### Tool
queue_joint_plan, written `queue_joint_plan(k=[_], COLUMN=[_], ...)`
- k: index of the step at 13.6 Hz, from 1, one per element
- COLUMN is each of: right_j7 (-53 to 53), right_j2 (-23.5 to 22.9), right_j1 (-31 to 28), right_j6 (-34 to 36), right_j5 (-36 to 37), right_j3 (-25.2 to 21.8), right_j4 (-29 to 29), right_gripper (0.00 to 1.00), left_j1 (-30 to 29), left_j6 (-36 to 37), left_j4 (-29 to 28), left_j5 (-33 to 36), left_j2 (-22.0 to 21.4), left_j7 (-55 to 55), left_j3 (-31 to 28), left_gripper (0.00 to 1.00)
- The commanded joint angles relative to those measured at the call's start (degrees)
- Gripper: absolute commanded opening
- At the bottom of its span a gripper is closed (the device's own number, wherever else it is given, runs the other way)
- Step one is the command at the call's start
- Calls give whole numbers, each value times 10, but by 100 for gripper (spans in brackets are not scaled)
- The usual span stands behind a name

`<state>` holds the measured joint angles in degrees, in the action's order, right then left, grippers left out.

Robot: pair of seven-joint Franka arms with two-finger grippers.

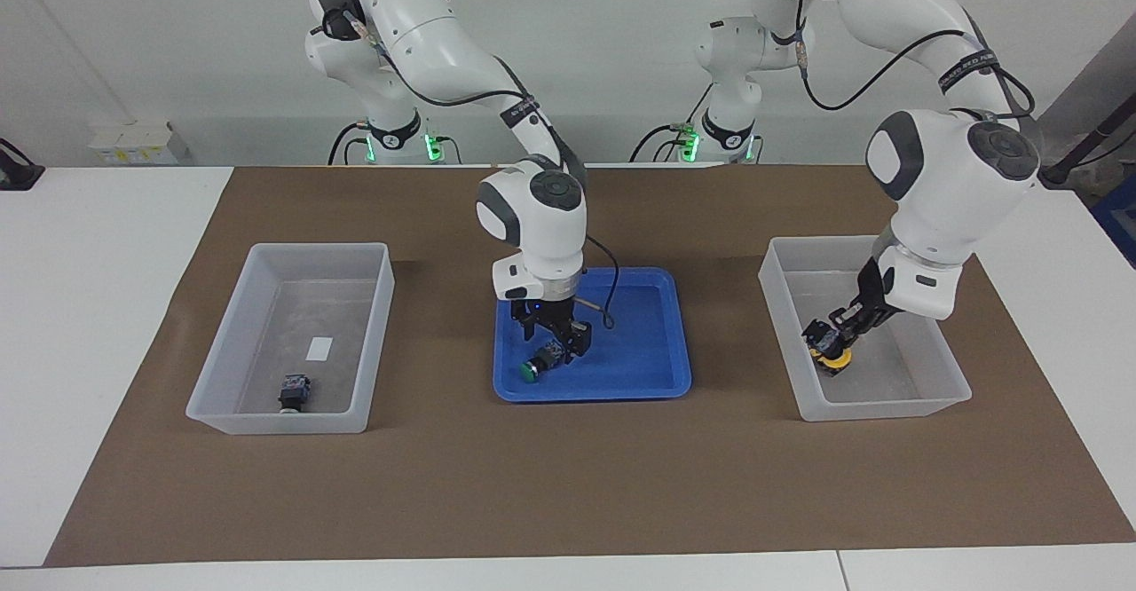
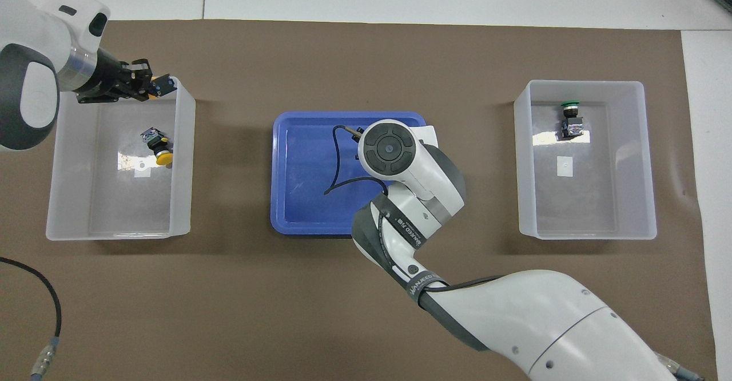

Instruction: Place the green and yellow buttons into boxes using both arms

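Two bins are sitting on the desk: one (image 1: 865,329) under the left end effector (image 1: 832,339), which is gripping a yellow button (image 1: 832,358), another (image 1: 293,338) holding one green button (image 2: 570,119). Right end effector (image 1: 552,342), on the blue tray (image 1: 639,356), is closing on a second green button (image 1: 533,366).

A white surface (image 1: 106,325) runs the full width here, and a big brown mat (image 1: 568,476) is spread across most of it, leaving bare white strips at both ends and along the edge farthest from the robots. A seam splits the white top there (image 1: 839,571). A plain pale wall (image 1: 603,59) rises at the back, evenly lit. A small pale box (image 1: 133,143) sits against the wall at the right arm's end of the surface.
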<state>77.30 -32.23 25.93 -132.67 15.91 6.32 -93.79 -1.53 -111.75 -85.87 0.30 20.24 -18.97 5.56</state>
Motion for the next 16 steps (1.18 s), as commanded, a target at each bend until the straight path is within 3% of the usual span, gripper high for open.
queue_joint_plan(k=[1, 3, 6, 7, 8, 9, 12, 16], right_j7=[22, 19, -16, -40, -68, -119, -244, -381], right_j2=[-4, -1, 58, 92, 129, 168, 243, 285], right_j1=[2, 1, 0, -5, -11, -26, -74, -142], right_j6=[9, 25, 80, 84, 91, 111, 165, 174], right_j5=[20, 20, 12, 4, -11, -23, -44, -47], right_j3=[0, 2, 4, 5, 4, 4, 4, 4], right_j4=[5, 3, -17, -44, -72, -103, -157, -190], right_gripper=[0, 0, 0, 0, 0, 0, 0, 0], left_j1=[-20, -49, -80, -83, -84, -83, -81, -73], left_j6=[8, -14, -38, -37, -37, -36, -33, -22], left_j4=[-11, -38, -59, -59, -59, -59, -57, -53], left_j5=[39, 49, 50, 52, 63, 75, 81, 81], left_j2=[-11, -21, -29, -29, -29, -29, -29, -29], left_j7=[64, 129, 189, 198, 199, 201, 203, 203], left_j3=[2, 0, -1, -1, -1, -1, -1, -1], left_gripper=[0, 0, 2, 25, 60, 82, 87, 87])
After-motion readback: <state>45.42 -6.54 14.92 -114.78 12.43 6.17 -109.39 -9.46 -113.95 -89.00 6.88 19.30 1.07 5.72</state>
